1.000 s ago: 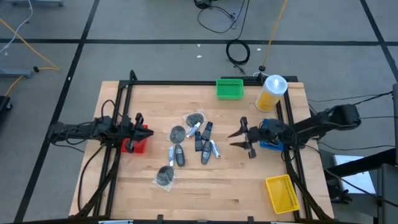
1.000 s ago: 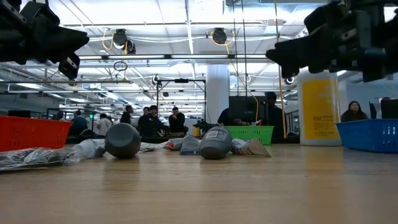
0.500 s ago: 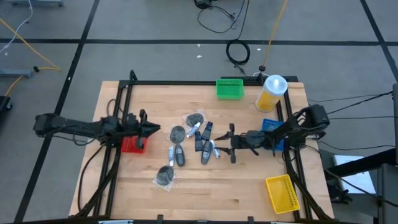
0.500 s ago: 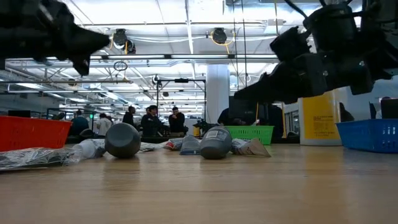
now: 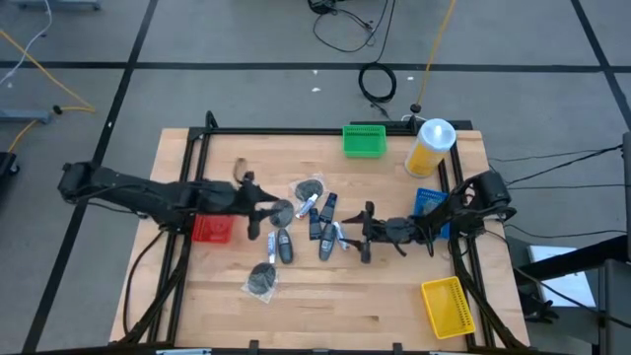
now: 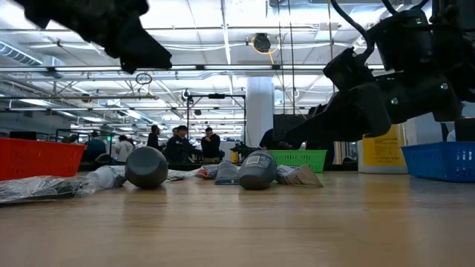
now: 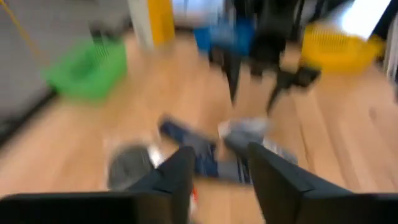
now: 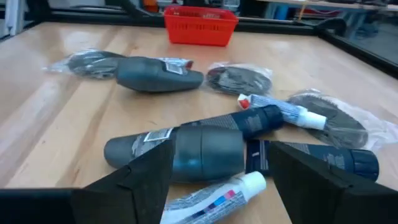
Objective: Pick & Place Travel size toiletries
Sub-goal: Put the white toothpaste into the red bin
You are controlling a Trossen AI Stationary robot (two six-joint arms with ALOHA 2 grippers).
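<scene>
While you watch from above, your left gripper (image 5: 258,204) sits at about nine o'clock from the toiletries (image 5: 301,229), its tips right at the edge of the pile beside a round grey packet (image 5: 281,210). Its fingers (image 7: 176,176) stand parted in the left wrist view, with nothing between them; that view is smeared, so you cannot tell how wide. Your right gripper (image 5: 367,232) comes in from three o'clock, just beside the nearest tube (image 5: 340,237). Its jaws are spread wide, one finger (image 8: 147,173) on each side of a small white tube (image 8: 186,149) lying ahead of them, and they hold nothing. The toiletries lie loose in a cluster at the middle of the table (image 5: 325,296): dark tubes with dark ends at the centre, one wrapped packet (image 5: 310,187) at twelve o'clock of the heap, another (image 5: 262,280) off at seven o'clock, apart from the rest. A red basket (image 5: 211,229) stands at nine o'clock, under the left arm. A green basket (image 5: 364,140) is at the twelve o'clock edge, with a yellow bottle (image 5: 430,146) at one o'clock. A blue basket (image 5: 426,202) sits at three o'clock, partly hidden by the right arm, and a yellow basket (image 5: 444,305) is at five o'clock. From table height you see a dark rounded tube (image 6: 146,167) and a second one (image 6: 257,170) resting on the wood, with people in the room behind.
</scene>
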